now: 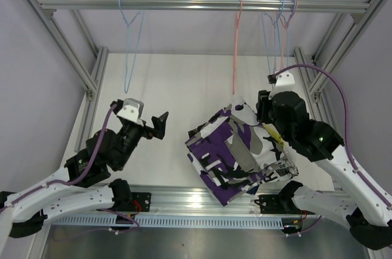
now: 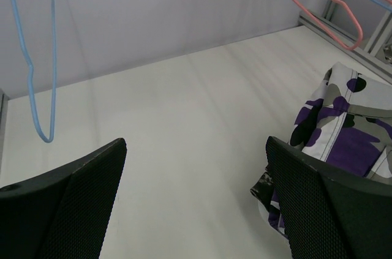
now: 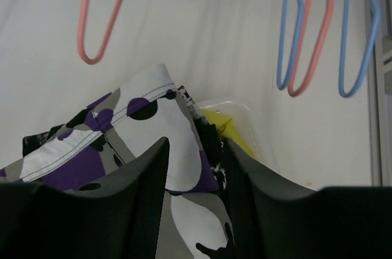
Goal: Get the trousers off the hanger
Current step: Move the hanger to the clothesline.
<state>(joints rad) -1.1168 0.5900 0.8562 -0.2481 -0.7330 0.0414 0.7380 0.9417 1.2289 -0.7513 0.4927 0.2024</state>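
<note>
**A:** Where are we on the hanger job?

**B:** Looks done, or as good as. Every hanger on the rail [image 1: 202, 3] hangs bare. There's the blue hanger [image 1: 132, 51] far off to the left of the pile, the pink hanger [image 1: 236, 45] straight behind the pile, and a cluster of three [image 1: 278, 32] behind its right edge. No cloth on any of them.

**A:** And the trousers?

**B:** All down in one pile [image 1: 211, 170] on the table [image 1: 177, 81]. The purple-white-black pair [image 1: 223, 142] is on top. The yellow pair [image 1: 277, 139] peeks out at the pile's right side, and the splatter-print pair [image 1: 278, 170] shows at its near right corner. Anything else in there is buried, so I can't count pairs from here.

**A:** Grippers?

**B:** The left gripper [image 1: 160, 125] is spread wide and empty, well left of the pile and pointing toward it. The right gripper [image 3: 195, 141] sits right over the pile's far right edge, fingers a narrow gap apart. Cloth shows through the gap, but I see nothing pinched.

**A:** So what's left?

**B:** My read: nothing to unhook. The right arm just needs to lift clear of the pile without dragging the top pair. If a fold is caught on a finger, it would come up with it. Otherwise I'd call it finished.
</note>
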